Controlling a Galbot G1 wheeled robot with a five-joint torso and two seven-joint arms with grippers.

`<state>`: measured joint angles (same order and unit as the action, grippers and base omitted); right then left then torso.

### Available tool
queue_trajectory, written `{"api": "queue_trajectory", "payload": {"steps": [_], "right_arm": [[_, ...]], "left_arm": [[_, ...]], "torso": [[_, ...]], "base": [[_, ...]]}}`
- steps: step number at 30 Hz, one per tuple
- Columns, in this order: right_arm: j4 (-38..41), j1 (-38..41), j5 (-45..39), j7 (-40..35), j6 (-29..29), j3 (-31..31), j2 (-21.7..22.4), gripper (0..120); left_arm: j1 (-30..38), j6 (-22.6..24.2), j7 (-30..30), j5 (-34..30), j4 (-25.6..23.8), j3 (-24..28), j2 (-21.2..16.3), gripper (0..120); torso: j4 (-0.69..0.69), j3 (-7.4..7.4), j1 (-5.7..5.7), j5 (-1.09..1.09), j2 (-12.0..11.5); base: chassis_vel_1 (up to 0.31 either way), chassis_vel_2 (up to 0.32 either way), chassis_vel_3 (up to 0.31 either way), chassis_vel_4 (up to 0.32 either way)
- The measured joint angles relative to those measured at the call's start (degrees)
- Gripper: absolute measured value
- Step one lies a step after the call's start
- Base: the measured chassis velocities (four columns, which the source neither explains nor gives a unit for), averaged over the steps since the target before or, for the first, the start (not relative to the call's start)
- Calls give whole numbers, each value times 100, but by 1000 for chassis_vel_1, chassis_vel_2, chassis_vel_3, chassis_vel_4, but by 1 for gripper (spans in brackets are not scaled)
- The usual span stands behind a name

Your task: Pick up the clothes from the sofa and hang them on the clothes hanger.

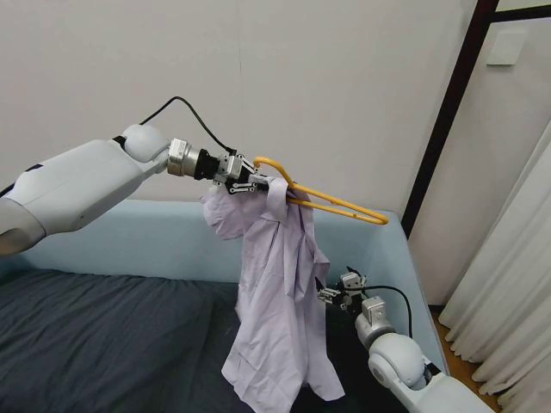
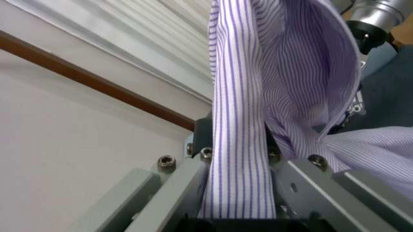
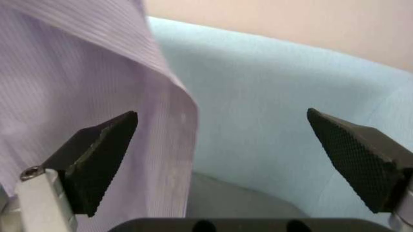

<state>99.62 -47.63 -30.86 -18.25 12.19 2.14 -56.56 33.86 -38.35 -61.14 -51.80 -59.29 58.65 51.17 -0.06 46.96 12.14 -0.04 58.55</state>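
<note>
Head view: the left hand (image 1: pixel 250 182) is up high over the sofa (image 1: pixel 129 245), clenched on the lilac striped shirt (image 1: pixel 275 327) right by the hook end of the yellow hanger (image 1: pixel 340 205). The shirt is draped over the hanger and dangles toward the dark seat (image 1: pixel 103 344). The right hand (image 1: pixel 331 295) sits low, just beside the shirt's edge.

Left wrist view: striped cloth runs straight between the fingers (image 2: pixel 322 183), pinched tight.

Right wrist view: pads (image 3: pixel 103 154) are spread wide, gripping nothing. The shirt's edge is near one pad, with the pale blue backrest (image 3: pixel 271 121) behind.
</note>
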Motion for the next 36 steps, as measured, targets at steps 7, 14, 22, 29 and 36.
{"api": "queue_trajectory", "payload": {"steps": [7, 14, 22, 29, 36], "right_arm": [[-56, 39, -305, 169, -29, 5, 0, 100], [-275, 237, -379, 448, -255, 83, -20, 100], [-208, 83, -435, 598, -388, 133, 35, 72], [-165, 31, -454, 661, -482, 196, -15, 52], [-78, -39, -544, 659, -508, 204, -16, 22]], "left_arm": [[-11, 22, 106, -44, -62, 1, 38, 0], [-12, 28, 118, -69, -133, 29, 80, 0], [-89, 53, 133, -77, -116, 42, 55, 0], [-101, 76, 170, -91, -189, 26, 16, 0], [-130, 93, 173, -94, -235, 26, -76, 0]], "torso": [[-1, 0, 0, 1, 0], [0, 0, 0, 1, 0], [-1, 0, 0, 0, 0], [0, 0, 0, 0, 0], [0, 0, 0, 0, 0]], "base": [[0, 0, 0, 0], [0, 0, 0, 0], [0, 0, 0, 0], [0, 0, 0, 0], [0, 0, 0, 0]]}}
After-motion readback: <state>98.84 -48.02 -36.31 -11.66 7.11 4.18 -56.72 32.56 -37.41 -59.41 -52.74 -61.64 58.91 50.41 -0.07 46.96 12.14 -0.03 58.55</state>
